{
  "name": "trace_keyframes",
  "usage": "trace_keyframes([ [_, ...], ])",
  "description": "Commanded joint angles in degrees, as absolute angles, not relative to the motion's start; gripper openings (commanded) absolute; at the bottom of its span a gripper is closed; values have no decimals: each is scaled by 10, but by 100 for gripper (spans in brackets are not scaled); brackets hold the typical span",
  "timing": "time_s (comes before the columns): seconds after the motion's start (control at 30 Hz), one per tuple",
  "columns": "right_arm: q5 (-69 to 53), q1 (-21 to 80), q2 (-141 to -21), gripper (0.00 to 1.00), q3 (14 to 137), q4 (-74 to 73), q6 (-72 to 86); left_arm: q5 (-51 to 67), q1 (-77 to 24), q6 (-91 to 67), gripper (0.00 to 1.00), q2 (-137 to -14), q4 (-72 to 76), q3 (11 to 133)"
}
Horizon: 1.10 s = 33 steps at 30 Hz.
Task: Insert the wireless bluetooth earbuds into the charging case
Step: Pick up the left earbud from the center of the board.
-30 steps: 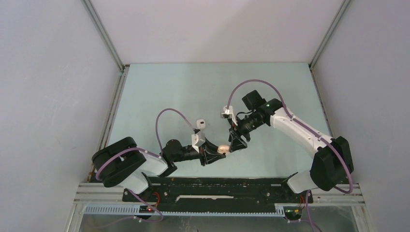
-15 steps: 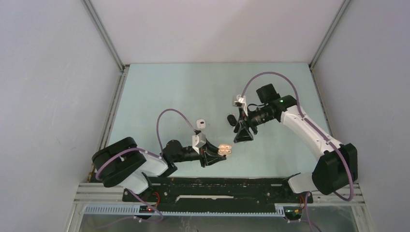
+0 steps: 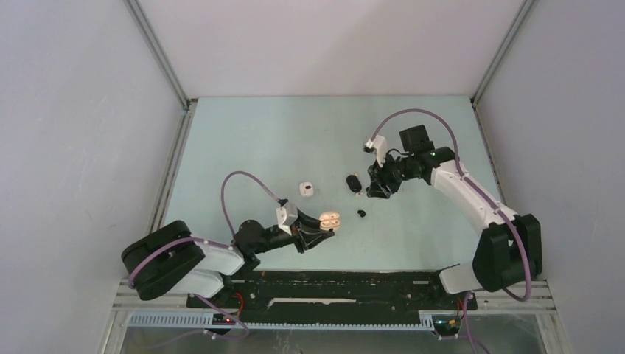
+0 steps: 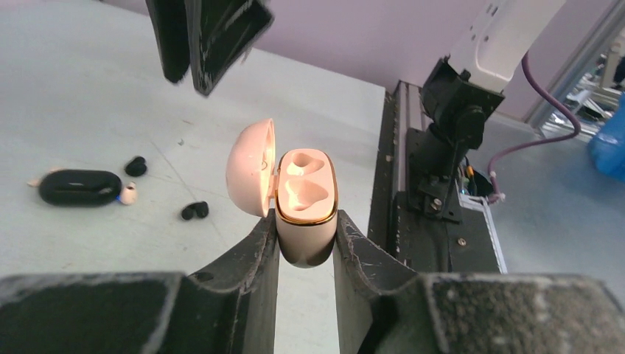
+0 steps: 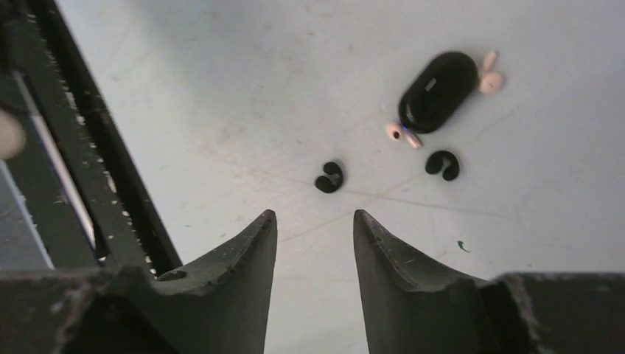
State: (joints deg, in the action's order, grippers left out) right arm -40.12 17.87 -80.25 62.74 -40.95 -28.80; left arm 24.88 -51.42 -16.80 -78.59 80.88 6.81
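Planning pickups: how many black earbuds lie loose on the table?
2. One black earbud lies ahead of the right end effector; the second earbud lies beside the black case. Others may hide inside that case.

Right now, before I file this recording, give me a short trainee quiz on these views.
1. True or false: the open peach plastic charging case clamped in the left end effector already holds an earbud.
2. What lies right beside the glossy black oval case? A) two pale pinkish earbuds B) a screwdriver C) a coin
3. How many small black earbuds show in the right wrist view?
Key: 1 false, both sockets empty; 2 A; 3 two.
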Motion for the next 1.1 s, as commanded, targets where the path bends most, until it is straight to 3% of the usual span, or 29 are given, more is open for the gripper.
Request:
trace_keyframes([
  [0.0, -333, 178, -855, 43, 660, -371, -276, 187, -510, -136, 0, -729, 818, 50],
  [0.4, -130, 319, -980, 34, 714, -371, -432, 144, -508, -119, 0, -670, 789, 27],
  [0.57, -100, 334, -1008, 33, 721, -375, -437, 140, -508, -117, 0, -650, 783, 21],
  [0.83, -96, 328, -1029, 47, 721, -353, -423, 146, -508, -118, 0, -646, 781, 21],
  [1.07, -98, 329, -1055, 45, 729, -359, -422, 147, -508, -118, 0, -649, 779, 23],
])
